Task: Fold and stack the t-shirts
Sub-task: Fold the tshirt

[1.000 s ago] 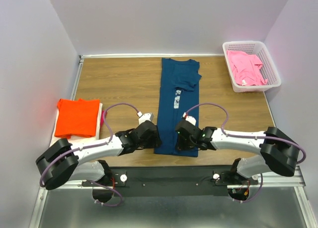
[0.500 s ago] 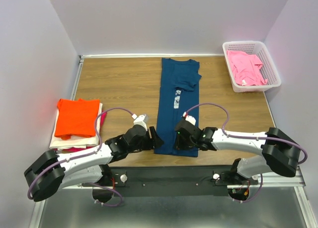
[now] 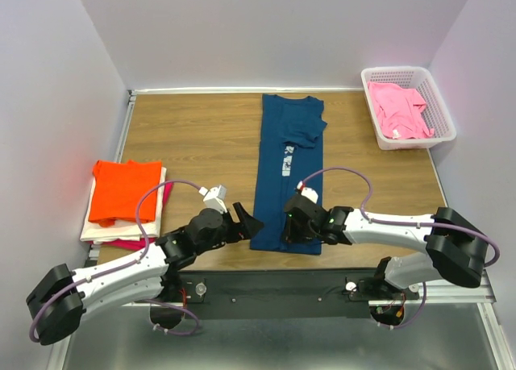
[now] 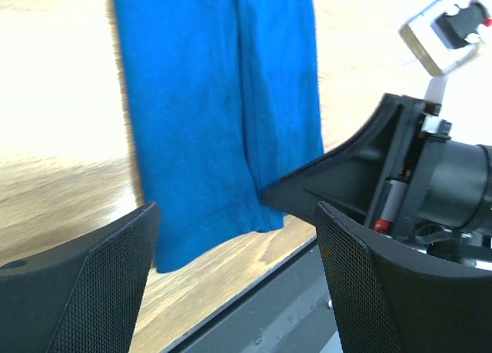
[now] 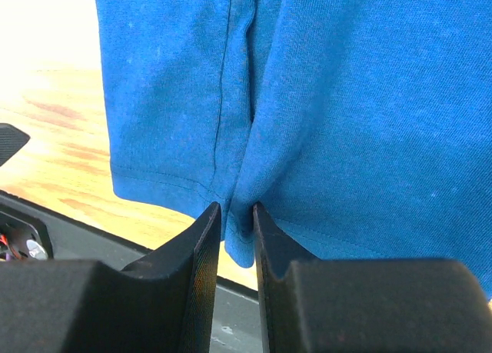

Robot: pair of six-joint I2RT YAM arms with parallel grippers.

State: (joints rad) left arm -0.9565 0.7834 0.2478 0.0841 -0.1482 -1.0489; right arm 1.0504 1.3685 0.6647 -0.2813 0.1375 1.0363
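Note:
A dark navy t-shirt (image 3: 289, 156) with a small white chest print lies folded into a long strip down the table's middle. It also shows in the left wrist view (image 4: 215, 114) and the right wrist view (image 5: 338, 99). My right gripper (image 3: 290, 231) (image 5: 237, 214) is slightly open around a fold of its near hem. My left gripper (image 3: 246, 222) (image 4: 238, 284) is open and empty, just left of the hem's near left corner, apart from the cloth. An orange t-shirt (image 3: 125, 189) tops a folded stack with white and magenta ones at the left edge. A pink t-shirt (image 3: 399, 110) lies crumpled in the basket.
A white lattice basket (image 3: 439, 104) stands at the back right. The table's near edge and a dark metal rail (image 3: 274, 285) run just below both grippers. White walls close in on three sides.
My left gripper has risen and opened wider, off the navy t-shirt's hem. My right gripper has stayed slightly open at the hem.

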